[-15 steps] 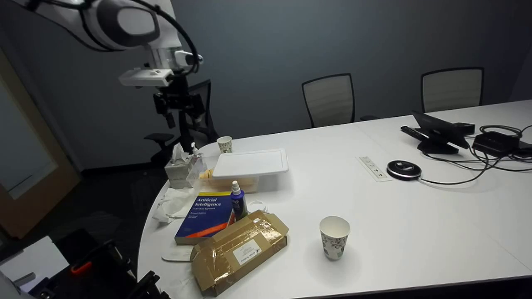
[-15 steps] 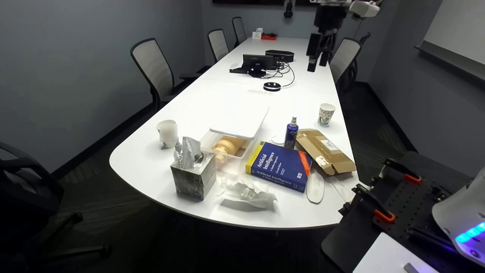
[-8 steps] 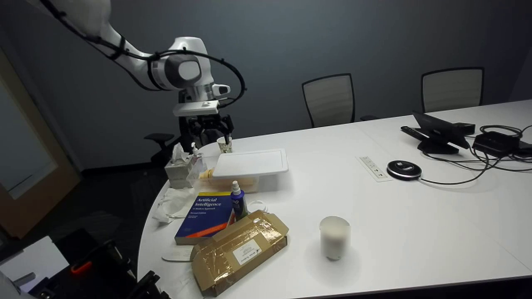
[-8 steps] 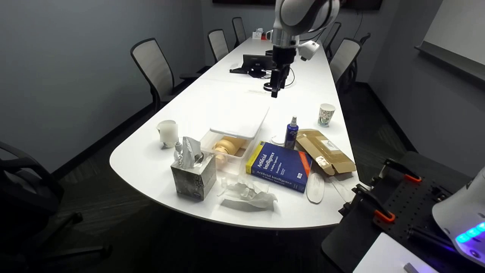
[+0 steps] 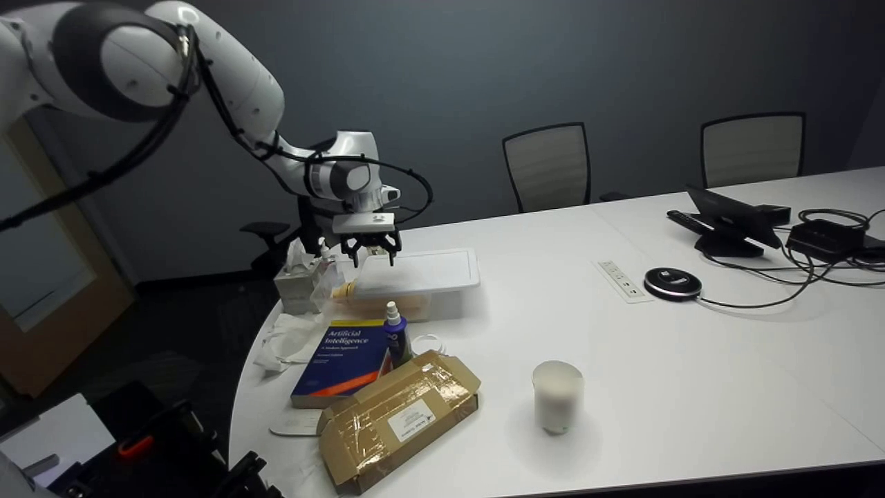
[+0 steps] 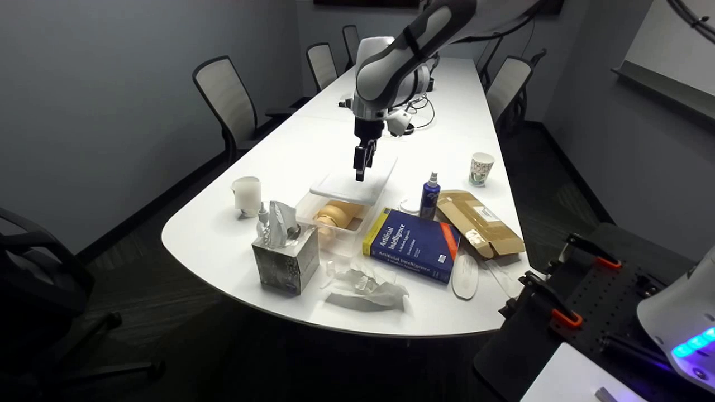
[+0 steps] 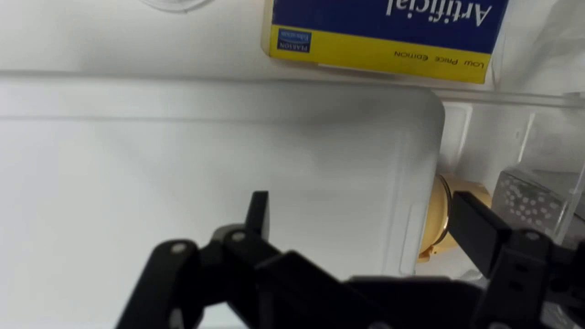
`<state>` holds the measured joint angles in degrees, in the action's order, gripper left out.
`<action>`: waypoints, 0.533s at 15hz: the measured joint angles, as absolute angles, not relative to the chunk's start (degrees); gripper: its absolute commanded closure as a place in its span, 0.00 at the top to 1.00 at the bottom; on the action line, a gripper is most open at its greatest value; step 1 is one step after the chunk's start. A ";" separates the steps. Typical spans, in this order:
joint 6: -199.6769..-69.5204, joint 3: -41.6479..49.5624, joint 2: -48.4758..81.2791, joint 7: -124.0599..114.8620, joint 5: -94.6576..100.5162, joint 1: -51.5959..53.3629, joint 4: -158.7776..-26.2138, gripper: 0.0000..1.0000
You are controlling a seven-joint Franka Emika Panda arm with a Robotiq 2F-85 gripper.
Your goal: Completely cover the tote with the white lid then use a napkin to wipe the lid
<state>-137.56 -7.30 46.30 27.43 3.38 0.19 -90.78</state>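
The white lid [image 5: 435, 271] lies partly over the whitish clear tote [image 5: 323, 294] in both exterior views. It is shifted lengthwise, so the tote's end near the tissue box is uncovered. In an exterior view the tote [image 6: 347, 245] shows a tan bottle [image 6: 334, 215] inside. My gripper [image 5: 374, 261] is open and empty above the lid's end. In the wrist view one finger of the gripper [image 7: 361, 196] is over the lid [image 7: 183, 183] and the other is past its edge, over the tan bottle [image 7: 436, 214]. A crumpled white napkin [image 6: 366, 287] lies beside the tote.
A tissue box [image 6: 286, 262] and a small pump bottle [image 6: 263, 223] stand at the tote's uncovered end. A blue book [image 6: 413, 243], a spray bottle [image 6: 429, 198] and an open cardboard box [image 6: 480, 223] lie alongside. Paper cups [image 6: 481, 169] stand on the table.
My gripper has come down from high above the table to just above the lid's end near the tote's uncovered part. The lid, tote and other objects have not moved.
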 measured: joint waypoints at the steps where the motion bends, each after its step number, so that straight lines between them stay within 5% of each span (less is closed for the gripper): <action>1: -137.02 -8.08 48.75 27.99 3.37 0.04 -87.97 1.00; 8: -128.66 -11.71 56.58 30.24 2.90 -0.25 -75.69 1.00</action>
